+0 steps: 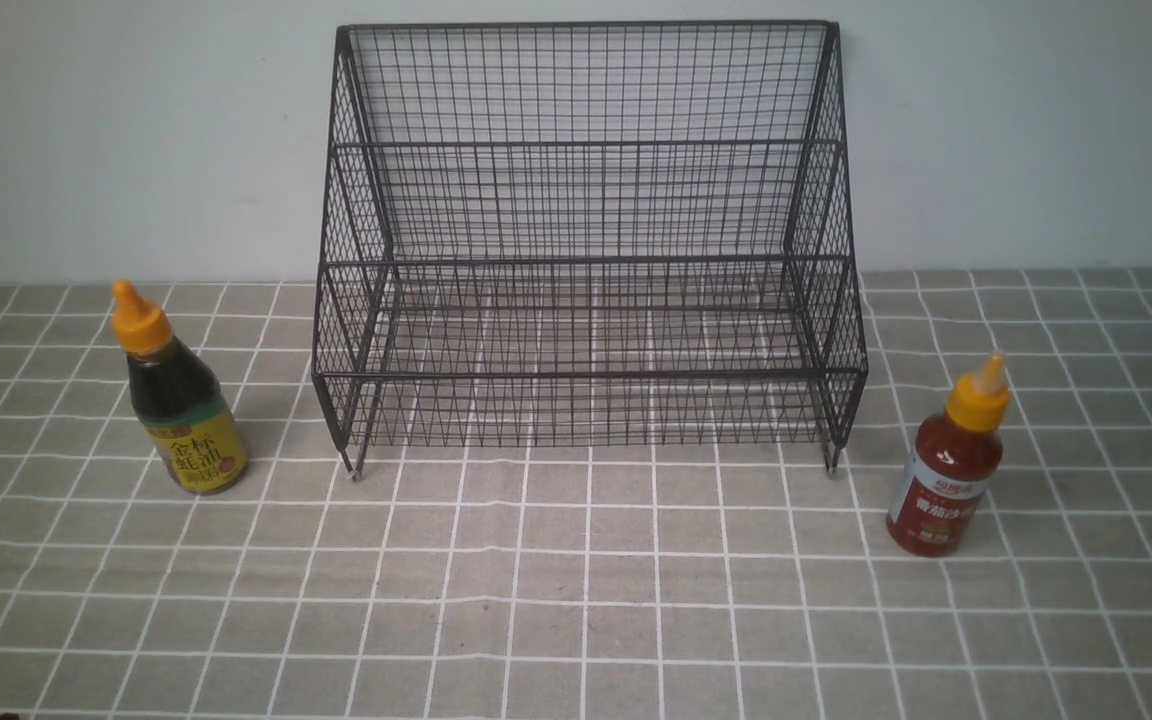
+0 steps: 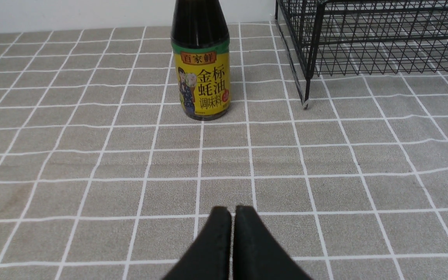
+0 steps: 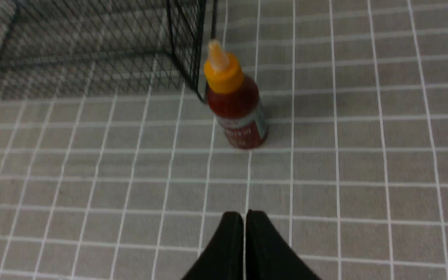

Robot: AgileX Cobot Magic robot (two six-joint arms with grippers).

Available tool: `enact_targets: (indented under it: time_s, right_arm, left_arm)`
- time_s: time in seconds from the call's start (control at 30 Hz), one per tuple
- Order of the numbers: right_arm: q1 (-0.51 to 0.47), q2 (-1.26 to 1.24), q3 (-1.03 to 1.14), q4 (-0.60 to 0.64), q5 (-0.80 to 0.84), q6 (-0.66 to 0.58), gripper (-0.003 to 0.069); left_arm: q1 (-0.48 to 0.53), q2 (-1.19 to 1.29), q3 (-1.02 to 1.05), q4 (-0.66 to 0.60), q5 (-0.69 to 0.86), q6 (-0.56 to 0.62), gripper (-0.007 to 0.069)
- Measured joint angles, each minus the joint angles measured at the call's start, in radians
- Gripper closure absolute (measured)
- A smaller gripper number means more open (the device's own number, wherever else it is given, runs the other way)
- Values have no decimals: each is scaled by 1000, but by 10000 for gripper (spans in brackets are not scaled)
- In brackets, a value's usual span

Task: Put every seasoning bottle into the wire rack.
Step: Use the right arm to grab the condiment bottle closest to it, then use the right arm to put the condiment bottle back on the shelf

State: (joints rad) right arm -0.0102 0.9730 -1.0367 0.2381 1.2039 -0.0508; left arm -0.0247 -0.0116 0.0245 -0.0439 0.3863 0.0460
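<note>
The black wire rack (image 1: 586, 250) stands at the back middle of the table with nothing in it. The dark brown seasoning bottle (image 1: 176, 395) with a yellow label stands upright to its left. A red seasoning bottle (image 1: 946, 465) stands upright to the rack's right. Neither arm shows in the front view. My left gripper (image 2: 231, 212) is shut and empty, well short of the brown bottle (image 2: 202, 74) and the rack's corner foot (image 2: 305, 103). Over the cloth my right gripper (image 3: 244, 216) is shut and holds nothing, some way back from the red bottle (image 3: 237, 105).
A grey cloth with a white grid (image 1: 576, 600) covers the table. A pale wall (image 1: 136, 130) runs close behind the rack. The rack's short feet (image 1: 353, 470) rest on the cloth.
</note>
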Motion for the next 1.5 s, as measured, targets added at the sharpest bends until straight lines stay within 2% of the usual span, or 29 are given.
enact_targets:
  time_s: [0.1, 0.3, 0.33, 0.37, 0.4, 0.5, 0.63, 0.87, 0.97, 1.0, 1.03, 1.07, 1.1, 1.17, 1.33, 1.5]
  right_arm:
    - [0, 105, -72, 2, 21, -37, 581]
    - [9, 312, -174, 18, -34, -62, 335]
    - [15, 326, -176, 12, -44, -62, 319]
    - [31, 353, -176, -1, -68, -64, 264]
    - [35, 363, -176, -3, -75, -65, 256]
    - [102, 435, -176, -64, -155, -66, 144]
    - [155, 532, -177, -132, -247, -44, 68]
    - [172, 651, -177, -122, -313, -42, 61]
    - [172, 702, -177, -117, -340, -39, 92]
    - [172, 712, -177, -116, -344, -39, 113]
    - [172, 722, -177, -113, -347, -37, 167]
    - [172, 723, -177, -113, -347, -37, 178]
    - [172, 726, -181, -109, -345, -36, 295]
    - [172, 725, -190, -108, -335, -37, 384]
    - [172, 688, -306, -149, -198, -42, 365]
    - [173, 617, -491, -129, -93, -42, 365]
  left_arm:
    - [0, 0, 0, 0, 0, 0, 631]
    - [0, 0, 0, 0, 0, 0, 631]
    - [0, 0, 0, 0, 0, 0, 631]
    - [0, 0, 0, 0, 0, 0, 631]
    - [0, 0, 0, 0, 0, 0, 631]
    - [0, 0, 0, 0, 0, 0, 631]
    - [0, 0, 0, 0, 0, 0, 631]
    - [0, 0, 0, 0, 0, 0, 631]
    - [0, 0, 0, 0, 0, 0, 631]
    - [0, 0, 0, 0, 0, 0, 631]
    - [0, 0, 0, 0, 0, 0, 631]
    - [0, 0, 0, 0, 0, 0, 631]
    - [0, 0, 0, 0, 0, 0, 631]
    - [0, 0, 0, 0, 0, 0, 631]
    - [0, 0, 0, 0, 0, 0, 631]
    - [0, 0, 0, 0, 0, 0, 631]
